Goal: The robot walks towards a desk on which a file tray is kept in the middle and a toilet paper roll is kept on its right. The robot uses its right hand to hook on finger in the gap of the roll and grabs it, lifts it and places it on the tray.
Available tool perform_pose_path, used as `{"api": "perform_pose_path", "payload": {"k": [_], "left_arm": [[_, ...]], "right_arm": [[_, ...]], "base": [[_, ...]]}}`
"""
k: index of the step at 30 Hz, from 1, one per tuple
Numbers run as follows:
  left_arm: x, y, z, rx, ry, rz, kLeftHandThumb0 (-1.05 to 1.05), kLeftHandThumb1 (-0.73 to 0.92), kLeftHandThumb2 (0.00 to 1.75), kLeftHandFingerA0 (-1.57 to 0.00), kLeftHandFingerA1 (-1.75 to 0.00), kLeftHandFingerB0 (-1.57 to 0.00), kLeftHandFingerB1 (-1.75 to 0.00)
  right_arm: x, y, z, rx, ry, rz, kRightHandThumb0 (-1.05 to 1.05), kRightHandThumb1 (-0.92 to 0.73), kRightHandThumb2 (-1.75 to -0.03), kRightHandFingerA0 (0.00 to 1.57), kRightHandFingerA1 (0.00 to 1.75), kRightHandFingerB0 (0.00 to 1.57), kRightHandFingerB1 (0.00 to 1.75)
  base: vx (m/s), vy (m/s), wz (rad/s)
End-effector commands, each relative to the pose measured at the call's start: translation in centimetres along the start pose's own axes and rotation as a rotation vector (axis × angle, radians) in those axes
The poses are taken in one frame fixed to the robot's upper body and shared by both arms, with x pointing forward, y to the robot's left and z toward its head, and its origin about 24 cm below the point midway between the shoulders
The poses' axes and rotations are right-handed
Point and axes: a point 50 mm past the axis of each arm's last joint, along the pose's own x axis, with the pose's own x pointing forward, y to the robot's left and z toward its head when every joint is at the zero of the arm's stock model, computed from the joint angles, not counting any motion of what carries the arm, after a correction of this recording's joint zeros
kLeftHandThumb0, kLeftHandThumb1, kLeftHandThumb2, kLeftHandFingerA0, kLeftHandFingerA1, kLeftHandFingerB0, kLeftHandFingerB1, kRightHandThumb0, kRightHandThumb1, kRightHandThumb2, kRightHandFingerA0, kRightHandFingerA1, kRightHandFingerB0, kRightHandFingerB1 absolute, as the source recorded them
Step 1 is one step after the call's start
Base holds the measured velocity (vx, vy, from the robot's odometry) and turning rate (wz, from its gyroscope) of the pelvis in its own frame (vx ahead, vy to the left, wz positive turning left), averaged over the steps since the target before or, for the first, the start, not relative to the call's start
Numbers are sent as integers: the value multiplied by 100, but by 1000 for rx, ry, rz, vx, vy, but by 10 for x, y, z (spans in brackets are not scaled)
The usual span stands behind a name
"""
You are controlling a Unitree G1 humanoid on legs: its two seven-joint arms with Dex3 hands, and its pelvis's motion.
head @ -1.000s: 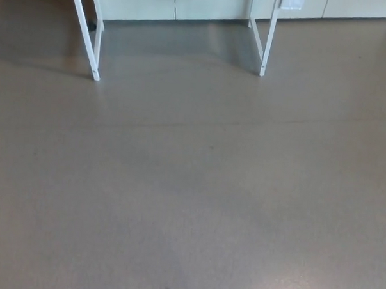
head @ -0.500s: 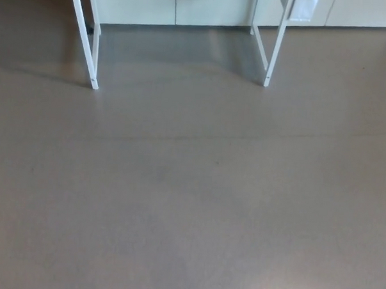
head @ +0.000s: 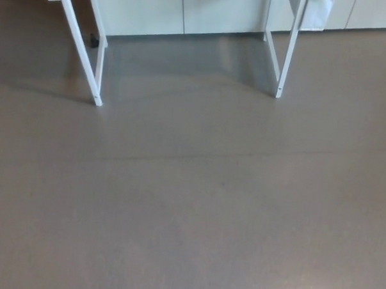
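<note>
Desk legs (head: 291,46) at 12 o'clock are seen nearer than before, so the approach is judged underway; neither robot hand is shown.

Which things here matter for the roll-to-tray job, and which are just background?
Job: white desk legs; tray, roll and both hands are out of view.
Background: grey floor, pale cabinets, small dark object by one leg.

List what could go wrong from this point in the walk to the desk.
1. Only the desk's left leg and right leg show. The top, tray and roll are out of view, so the approach may end off-centre.
2. A foot might clip a leg if the robot drifts sideways.
3. The floor looks glossy, so slipping is possible.
</note>
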Motion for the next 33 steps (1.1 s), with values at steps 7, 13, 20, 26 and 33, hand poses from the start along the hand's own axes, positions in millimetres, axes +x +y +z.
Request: {"api": "perform_pose_path", "payload": {"k": [7,13,20,26,33], "left_arm": [[-1,5,-2,3,31,31,-105,72,125,-22,-76,-7,-61],[-2,7,0,27,24,22,-105,76,125,-21,-73,-5,-57],[-1,7,2,33,27,26,-105,73,126,-24,-77,-8,-62],[-1,8,8,35,28,24,-105,73,126,-16,-73,-4,-58],[-1,9,9,8,23,10,-105,73,126,-8,-70,-9,-55]], "right_arm": [[-1,-3,0,8,-9,-17,-82,-75,-63,9,28,8,24],[-1,-2,0,10,-9,-16,-82,-75,-63,9,28,8,24],[-1,-1,0,14,-10,-17,-82,-75,-63,9,28,8,24],[0,0,1,25,-11,-18,-82,-75,-63,9,28,8,24],[0,3,-2,31,-4,-16,-82,-75,-63,9,28,8,24]], "base": [[338,183,-4],[251,59,7],[304,-85,11],[216,-46,-3],[256,127,-17]]}}
